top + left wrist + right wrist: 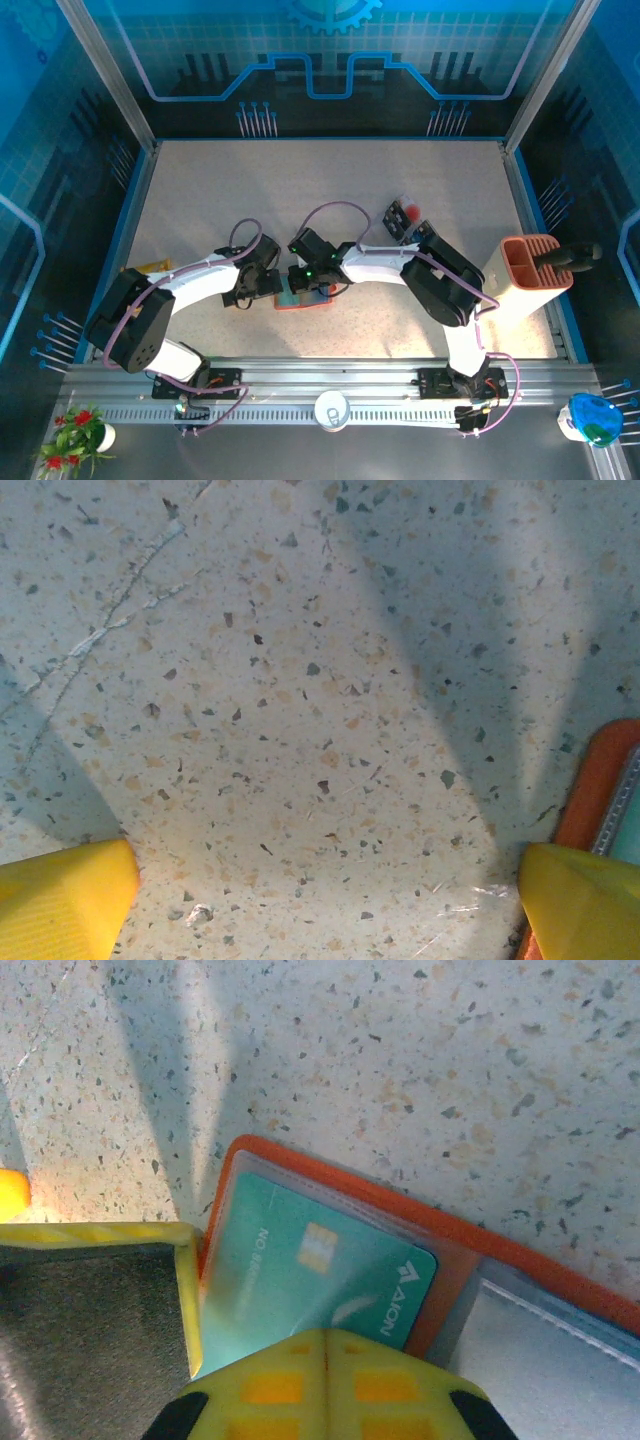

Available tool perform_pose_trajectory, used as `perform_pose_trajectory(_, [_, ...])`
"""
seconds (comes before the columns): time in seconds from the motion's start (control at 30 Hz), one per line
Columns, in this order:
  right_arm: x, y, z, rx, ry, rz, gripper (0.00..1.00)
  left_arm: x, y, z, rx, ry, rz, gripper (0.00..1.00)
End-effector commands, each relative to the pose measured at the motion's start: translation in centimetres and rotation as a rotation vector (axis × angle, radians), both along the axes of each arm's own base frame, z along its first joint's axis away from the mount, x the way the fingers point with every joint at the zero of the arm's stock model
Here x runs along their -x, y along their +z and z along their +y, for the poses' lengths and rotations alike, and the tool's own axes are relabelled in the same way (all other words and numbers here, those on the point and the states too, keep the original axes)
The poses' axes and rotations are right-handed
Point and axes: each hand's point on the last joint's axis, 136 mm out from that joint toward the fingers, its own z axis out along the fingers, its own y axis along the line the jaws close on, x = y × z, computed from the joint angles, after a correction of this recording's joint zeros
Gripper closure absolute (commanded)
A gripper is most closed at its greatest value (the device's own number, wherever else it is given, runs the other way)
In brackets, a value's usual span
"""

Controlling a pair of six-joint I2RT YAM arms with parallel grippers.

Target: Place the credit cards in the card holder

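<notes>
Seemingly nudging a teal credit card (300, 1270) into the open card holder (455, 1278) lying on the counter (300, 680), with the right pincer (325, 1352) clenched tip-to-tip above it. Hovering the left pincer (320, 910), released wide, beside the holder's edge, probably for bracing.

Terracotta bin (530, 275) (slotted) stands at table's (300, 180) right.

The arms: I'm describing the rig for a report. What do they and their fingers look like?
Left arm and right arm have white links, bulky black joint housings and looping purple cables. Left fingers are plain yellow wedges; right fingers are yellow with black corner patches.
</notes>
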Motion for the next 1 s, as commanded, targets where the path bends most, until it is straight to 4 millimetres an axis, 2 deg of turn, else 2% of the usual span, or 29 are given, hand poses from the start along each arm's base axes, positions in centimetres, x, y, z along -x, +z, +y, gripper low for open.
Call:
perform_pose_trajectory(0.0, [1.1, 0.5, 0.4, 0.002, 0.040, 0.014, 1.00, 0.2, -0.3, -0.3, 0.027, -0.008, 0.016, 0.01])
perform_pose_trajectory(0.17, [0.7, 3.2, -0.7, -0.022, 0.017, -0.039, 0.99, -0.5, 1.9, -0.4, 0.045, -0.004, -0.036, 0.01])
perform_pose_trajectory(0.3, [0.8, 3.8, -1.5, -0.018, 0.007, -0.057, 0.99, -0.7, 3.4, -0.2, 0.062, 0.009, -0.078, 0.01])
perform_pose_trajectory(0.47, [1.2, 2.6, -1.9, 0.001, 0.006, -0.039, 0.99, -0.4, 3.5, 0.2, 0.063, 0.021, -0.081, 0.01])
perform_pose_trajectory(0.73, [1.8, 0.3, -1.0, 0.004, 0.007, 0.001, 0.99, 0.1, 2.4, 0.3, 0.065, 0.023, -0.055, 0.01])
perform_pose_trajectory(0.87, [2.0, 0.0, -0.2, -0.016, 0.024, 0.020, 1.00, 0.1, 2.3, 0.3, 0.066, 0.019, -0.059, 0.01])
perform_pose_trajectory(0.97, [2.1, 0.7, 0.0, -0.030, 0.033, 0.014, 1.00, -0.1, 2.6, 0.1, 0.074, 0.015, -0.068, 0.01])
